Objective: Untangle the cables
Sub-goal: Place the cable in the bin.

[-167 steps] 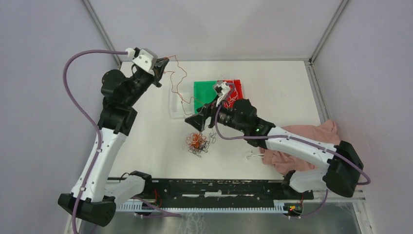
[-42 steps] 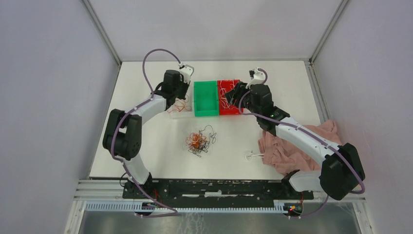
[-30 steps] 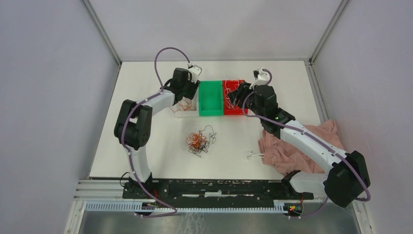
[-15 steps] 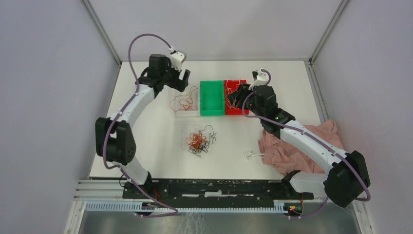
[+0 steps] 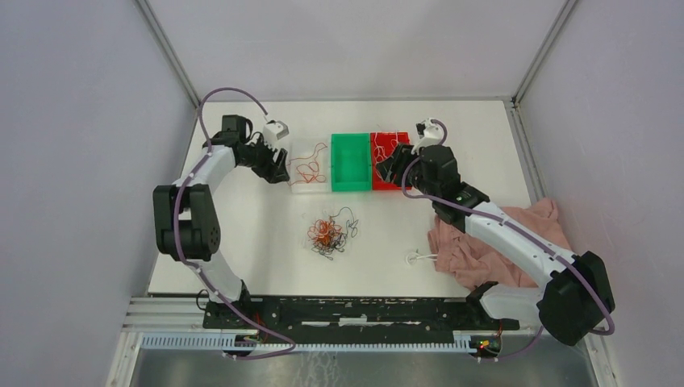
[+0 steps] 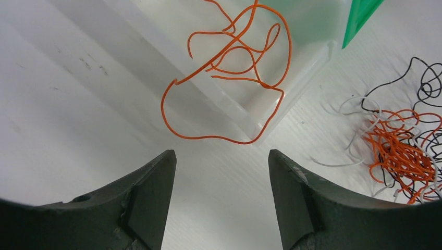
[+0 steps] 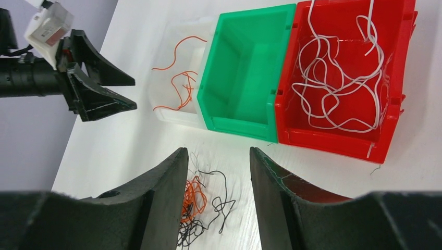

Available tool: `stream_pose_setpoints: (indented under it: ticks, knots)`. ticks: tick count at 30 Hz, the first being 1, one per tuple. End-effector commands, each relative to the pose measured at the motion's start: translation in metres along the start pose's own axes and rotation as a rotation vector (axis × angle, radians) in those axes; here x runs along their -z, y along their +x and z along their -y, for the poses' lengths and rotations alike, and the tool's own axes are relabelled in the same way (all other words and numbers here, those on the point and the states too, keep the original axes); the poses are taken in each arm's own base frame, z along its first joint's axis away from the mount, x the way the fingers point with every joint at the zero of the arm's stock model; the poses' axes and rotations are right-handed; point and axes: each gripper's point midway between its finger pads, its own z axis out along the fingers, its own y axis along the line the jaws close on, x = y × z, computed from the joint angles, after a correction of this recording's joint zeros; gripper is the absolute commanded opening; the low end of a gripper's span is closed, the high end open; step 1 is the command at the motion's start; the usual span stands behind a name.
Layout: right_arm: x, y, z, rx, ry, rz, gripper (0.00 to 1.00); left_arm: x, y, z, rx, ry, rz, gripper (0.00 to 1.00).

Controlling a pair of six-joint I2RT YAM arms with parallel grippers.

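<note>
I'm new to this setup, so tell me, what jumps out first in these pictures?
Three bins stand in a row at the far middle of the table: a clear bin with orange cables, a green bin, and a red bin with white cables. Mid-table lies a mixed tangle of orange, black and white cables, and a pink cloth is bunched at the right edge.

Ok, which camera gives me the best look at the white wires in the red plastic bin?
The right wrist view: the thin white wires lie looped inside the red plastic bin, close and unobstructed. The top external view shows them only as tiny faint lines. The left wrist view misses that bin entirely.
</note>
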Motion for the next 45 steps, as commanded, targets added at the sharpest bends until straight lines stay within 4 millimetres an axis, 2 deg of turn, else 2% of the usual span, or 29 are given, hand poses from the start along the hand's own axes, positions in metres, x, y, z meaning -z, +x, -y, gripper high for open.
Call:
stream_pose_setpoints:
  ticks: [1,3,7,11,16,20,24,27,30,34,37,39,40,42,45]
  knots:
    - [0.006,-0.009,-0.009,-0.011,-0.044,0.027,0.53,-0.014,-0.001,-0.007,-0.047,0.020,0.028,0.71]
    - [0.006,-0.007,-0.009,-0.014,-0.047,0.022,0.53,-0.020,0.004,-0.017,-0.031,-0.019,0.019,0.69]
    - [0.005,-0.004,-0.010,-0.014,-0.052,0.012,0.53,-0.028,0.006,-0.024,0.005,-0.044,0.028,0.63]
    - [0.003,0.000,-0.010,-0.017,-0.055,-0.001,0.52,-0.026,0.001,-0.030,0.017,-0.042,0.050,0.56]
    - [-0.001,0.004,-0.010,-0.027,-0.060,-0.011,0.52,-0.025,0.003,-0.045,0.038,-0.081,0.050,0.51]
    - [-0.004,0.007,-0.008,-0.030,-0.056,-0.018,0.52,-0.034,0.010,-0.039,0.087,-0.057,0.051,0.53]
    - [-0.004,0.008,-0.008,-0.031,-0.056,-0.020,0.52,-0.043,0.016,-0.042,0.127,-0.082,0.051,0.57]
    - [-0.003,0.007,-0.008,-0.030,-0.056,-0.019,0.52,-0.047,0.014,-0.047,0.161,-0.098,0.068,0.55]
    - [-0.003,0.008,-0.007,-0.030,-0.053,-0.024,0.51,-0.053,0.011,-0.043,0.185,-0.074,0.088,0.53]
    - [-0.002,0.009,-0.006,-0.033,-0.046,-0.028,0.49,-0.057,0.010,-0.041,0.188,-0.075,0.101,0.40]
    - [-0.001,0.010,-0.005,-0.035,-0.042,-0.029,0.48,-0.059,0.015,-0.043,0.188,-0.091,0.095,0.35]
    - [-0.001,0.010,-0.005,-0.036,-0.044,-0.028,0.46,-0.057,0.014,-0.044,0.184,-0.101,0.100,0.25]
    - [-0.001,0.010,-0.005,-0.036,-0.043,-0.030,0.45,-0.056,0.011,-0.045,0.181,-0.106,0.107,0.15]
    - [0.000,0.010,-0.005,-0.037,-0.044,-0.028,0.44,-0.050,0.002,-0.045,0.164,-0.115,0.130,0.04]
    - [-0.001,0.010,-0.006,-0.042,-0.046,-0.030,0.43,-0.033,-0.019,-0.044,0.126,-0.137,0.180,0.03]
